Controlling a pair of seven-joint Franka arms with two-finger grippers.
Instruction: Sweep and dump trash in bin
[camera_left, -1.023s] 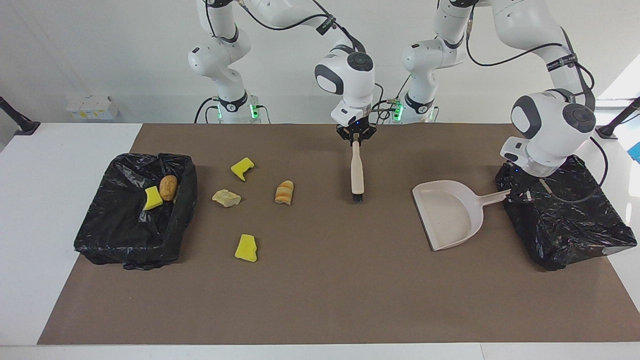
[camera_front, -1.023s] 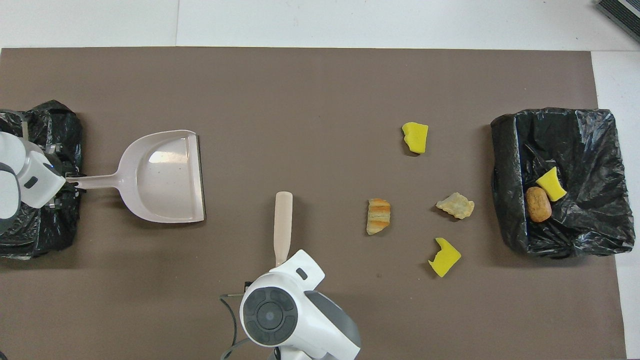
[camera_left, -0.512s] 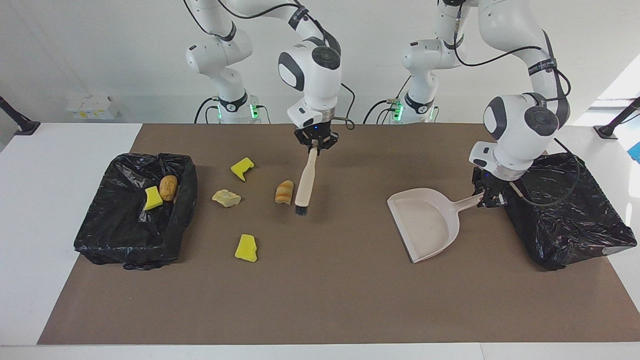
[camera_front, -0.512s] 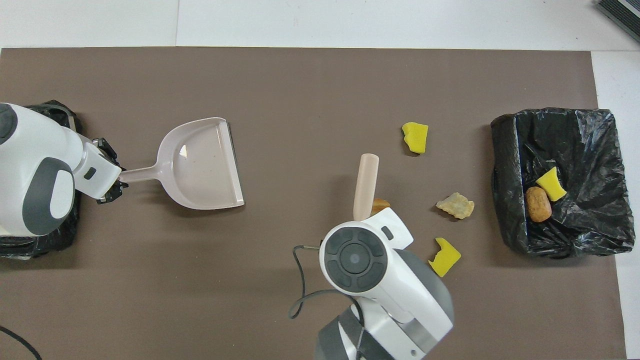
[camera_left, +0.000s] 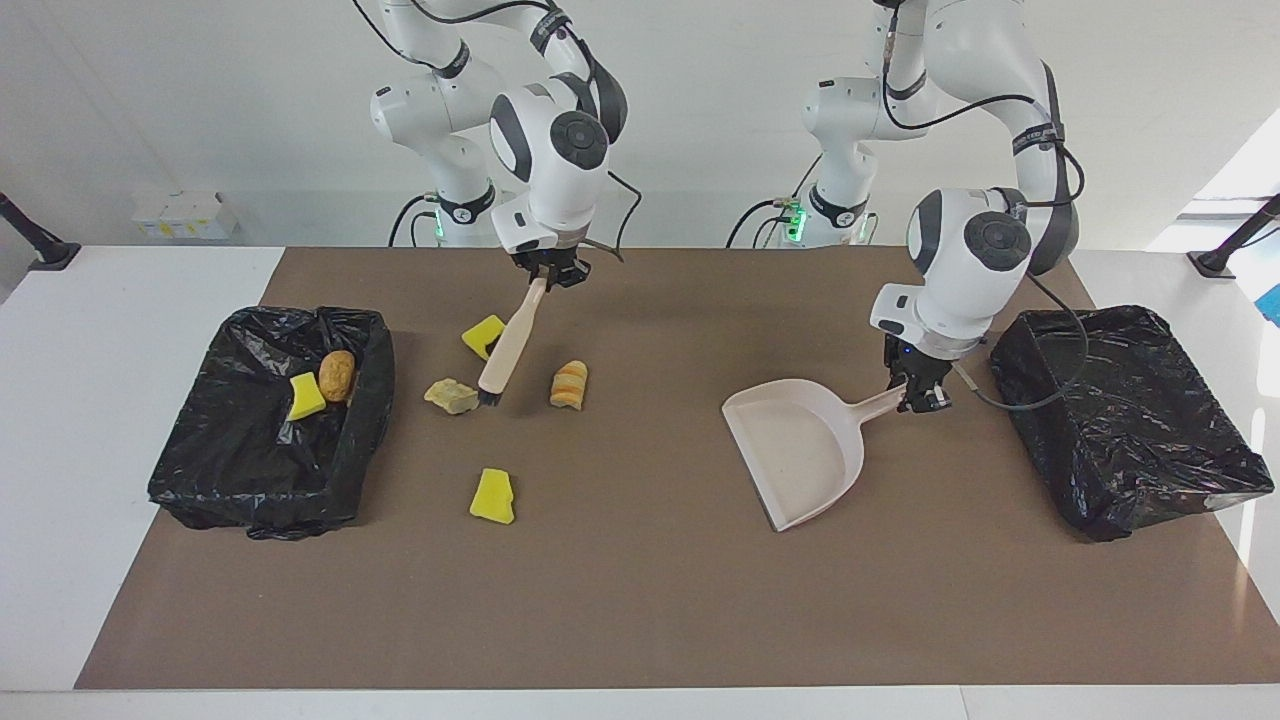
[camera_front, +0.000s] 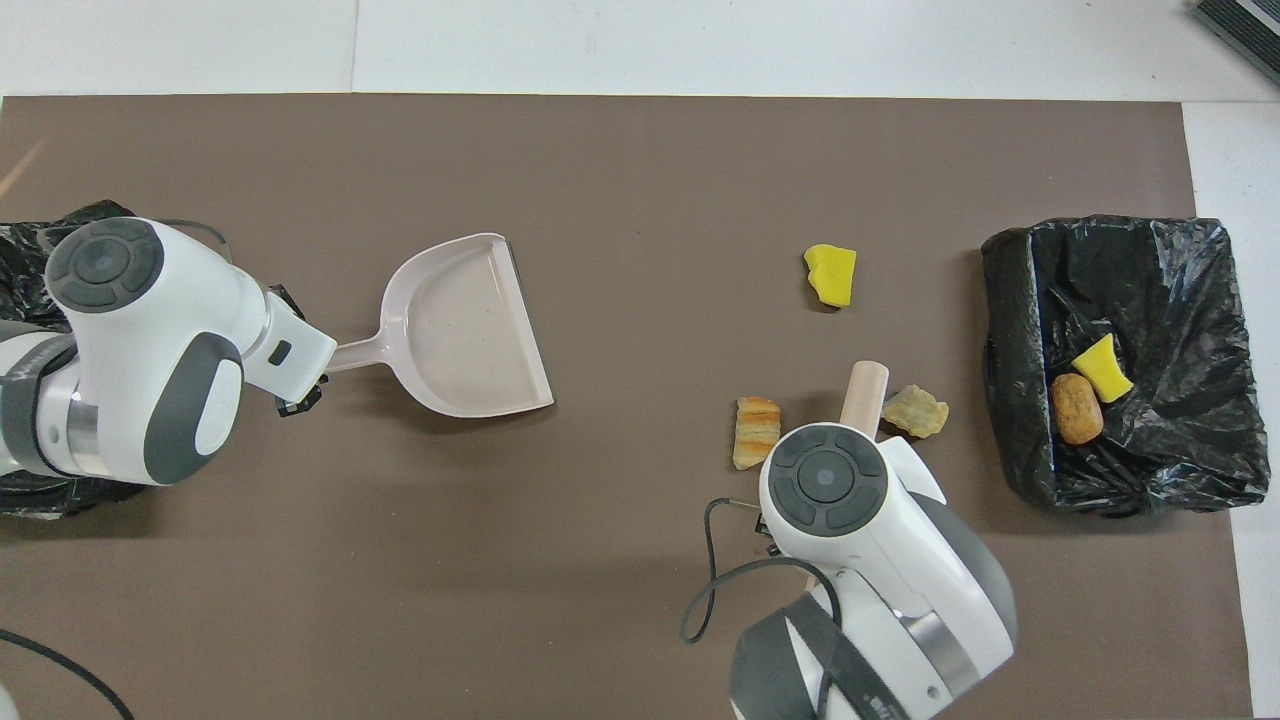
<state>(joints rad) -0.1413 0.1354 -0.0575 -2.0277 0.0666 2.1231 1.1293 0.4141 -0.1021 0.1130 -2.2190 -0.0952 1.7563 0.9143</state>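
While right pincer (camera_left: 549, 276) grips brush (camera_left: 508, 343), left pincer (camera_left: 918, 392) grips dustpan (camera_left: 800, 452).

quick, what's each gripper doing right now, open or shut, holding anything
Left gripper: shut on the dustpan handle.
Right gripper: shut on the brush handle, bristles down among the trash beside the beige lump.

Glossy crinkled black plastic bin liners (camera_left: 268, 440), smooth beige plastic dustpan (camera_left: 800, 455), matt brown mat (camera_left: 640, 600)
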